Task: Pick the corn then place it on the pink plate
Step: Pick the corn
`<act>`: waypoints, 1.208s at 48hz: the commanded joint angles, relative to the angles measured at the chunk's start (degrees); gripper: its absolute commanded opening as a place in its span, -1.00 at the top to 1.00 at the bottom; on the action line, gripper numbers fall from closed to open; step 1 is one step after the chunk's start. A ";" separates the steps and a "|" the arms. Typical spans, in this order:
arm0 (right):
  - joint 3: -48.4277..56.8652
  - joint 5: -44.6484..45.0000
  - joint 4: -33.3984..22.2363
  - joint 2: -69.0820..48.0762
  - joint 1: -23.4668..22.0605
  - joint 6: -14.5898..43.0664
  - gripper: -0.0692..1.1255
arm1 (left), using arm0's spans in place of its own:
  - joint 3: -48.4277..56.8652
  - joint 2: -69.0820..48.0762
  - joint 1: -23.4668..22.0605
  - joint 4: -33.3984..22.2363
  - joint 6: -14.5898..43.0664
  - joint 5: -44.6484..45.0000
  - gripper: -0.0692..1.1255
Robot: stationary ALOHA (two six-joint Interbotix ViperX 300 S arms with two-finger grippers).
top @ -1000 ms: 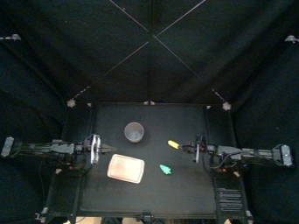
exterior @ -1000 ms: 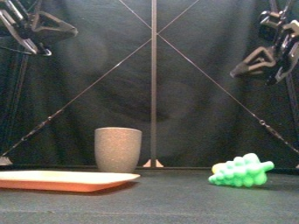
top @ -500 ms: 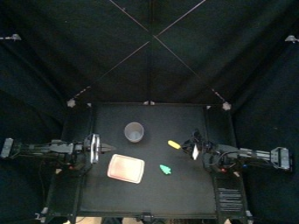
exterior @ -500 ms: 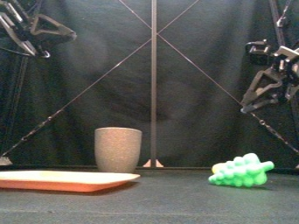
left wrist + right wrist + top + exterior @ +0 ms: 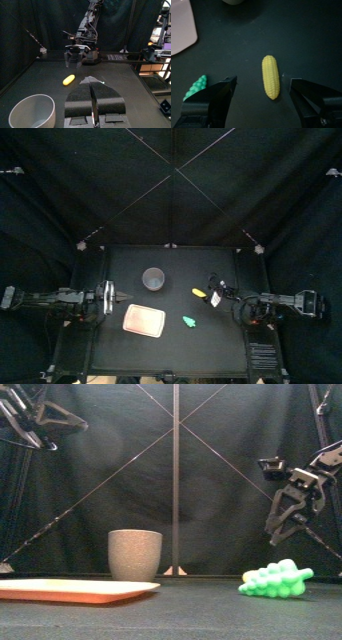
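On the black desk (image 5: 120, 343), the right arm has swung in from the 3 o'clock side during the past second. It has dropped from its high perch to mid-height, and its right hand (image 5: 281, 534) now hangs over the corn. The jaws are spread wide, one on each side of the cob in the wrist view, and they appear not yet to touch it. The left hand (image 5: 110, 300) rests at the 9 o'clock edge, where it was a second ago, with its jaws pressed together on nothing.

The pink plate (image 5: 144, 319) lies flat and bare at about 8 o'clock from the desk's centre. The tall grey speckled cup (image 5: 155, 279) stands upright between 11 and 12 o'clock, well apart from the plate. A green toy (image 5: 191, 321), knobbly like a bunch of grapes, sits at 4 o'clock, well apart from the plate.

The yellow corn (image 5: 270, 76) lies on its side at 2 o'clock and has not moved. Its long axis runs between the open jaws, so they would close across its width.

The approach looks all but finished. What remains is a short descent, a squeeze, and a carry toward 8 o'clock to reach the plate. The rounded cob could roll or slip if the jaws close off-centre.
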 commanded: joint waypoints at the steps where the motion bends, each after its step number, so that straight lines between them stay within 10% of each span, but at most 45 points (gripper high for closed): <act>1: -2.46 1.05 -2.02 2.02 -1.85 0.00 -0.87 | -0.97 0.09 0.09 0.09 0.09 -0.18 0.94; 43: -8.26 1.14 -4.31 19.95 -0.35 0.09 -0.81 | -0.79 0.00 0.18 0.00 0.00 0.44 0.94; 58: -12.74 1.23 -4.57 25.75 1.14 0.09 -0.34 | -0.70 0.00 0.09 -0.09 0.00 1.32 0.94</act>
